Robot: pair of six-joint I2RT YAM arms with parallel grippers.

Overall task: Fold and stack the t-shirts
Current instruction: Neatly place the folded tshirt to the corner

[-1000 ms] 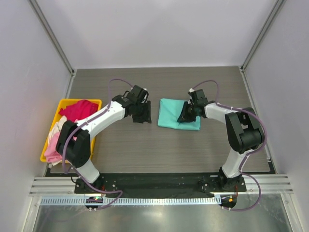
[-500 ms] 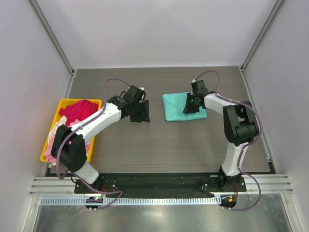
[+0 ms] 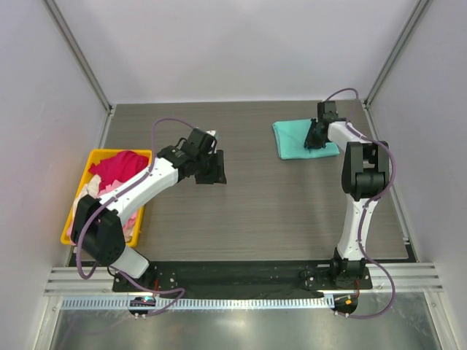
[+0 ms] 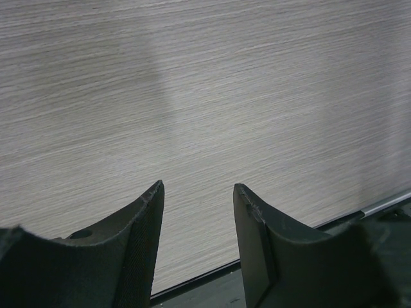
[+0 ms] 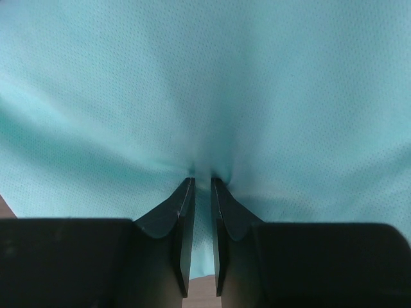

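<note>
1. My right gripper (image 5: 200, 183) has its jaws almost closed, pinching a fold of the teal t-shirt (image 3: 295, 140), which lies folded flat at the table's (image 3: 277, 211) far right.
2. My left gripper (image 4: 198, 189) stands partly open and holds nothing, above bare tabletop left of centre.
3. The magenta-red t-shirt (image 3: 117, 166) lies crumpled in the yellow bin (image 3: 120, 151) at the left edge, beside paler cloth (image 3: 98, 189).
</note>
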